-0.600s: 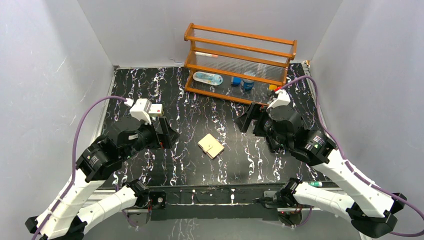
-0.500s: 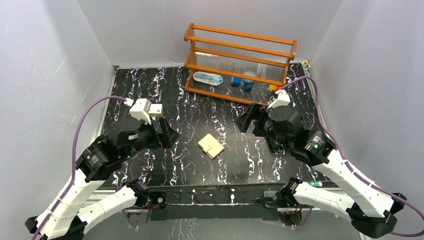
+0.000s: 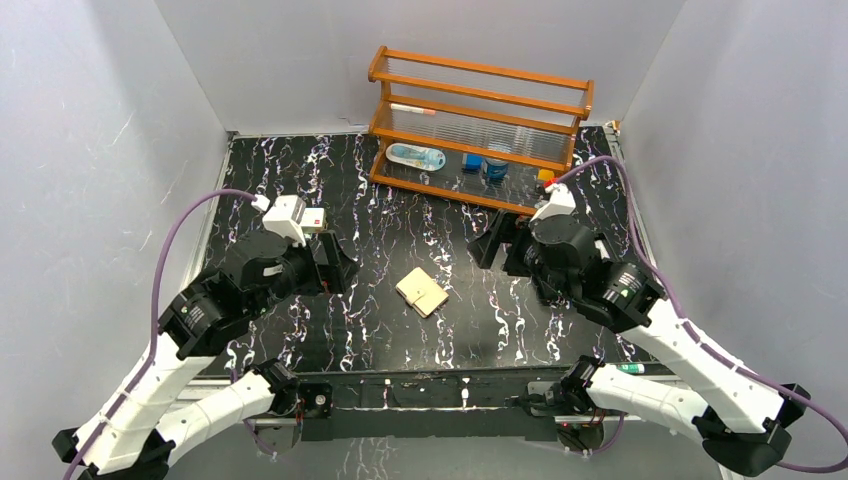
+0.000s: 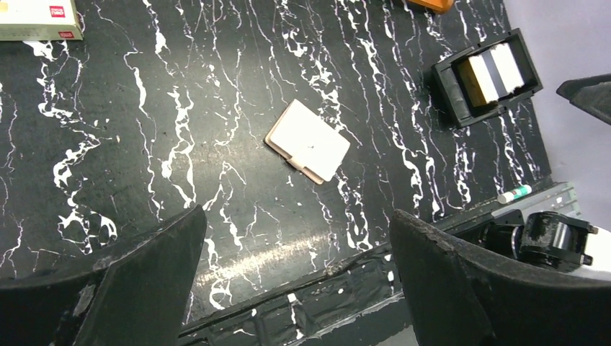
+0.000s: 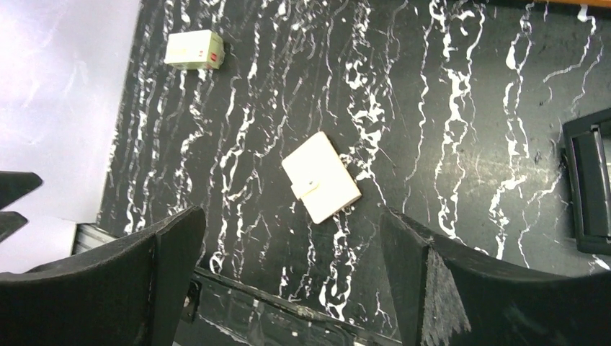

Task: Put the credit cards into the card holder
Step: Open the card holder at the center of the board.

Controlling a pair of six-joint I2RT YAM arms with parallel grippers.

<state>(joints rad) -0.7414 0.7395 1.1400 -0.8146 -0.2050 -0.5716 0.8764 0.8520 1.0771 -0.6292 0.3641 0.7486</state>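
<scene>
The tan card holder (image 3: 421, 291) lies shut on the black marble table, between the two arms. It also shows in the left wrist view (image 4: 308, 140) and the right wrist view (image 5: 321, 177). A yellowish card (image 4: 475, 79) and a pale card (image 4: 506, 65) lie in a small black tray (image 4: 448, 85) to the right of the holder. The tray's edge shows in the right wrist view (image 5: 576, 180). I cannot make out the tray in the top view. My left gripper (image 3: 335, 265) (image 4: 297, 216) is open and empty above the table, left of the holder. My right gripper (image 3: 495, 242) (image 5: 292, 215) is open and empty, right of the holder.
A wooden rack (image 3: 480, 110) stands at the back with a bottle and blue items on its lower shelf. A white box with a red label (image 3: 312, 220) sits at the left, also in the wrist views (image 4: 36, 18) (image 5: 193, 49). A marker (image 4: 515, 193) lies by the front rail.
Both arms have shifted slightly; the right wrist has edged to the left. The card holder has not moved and both grippers stay open.
</scene>
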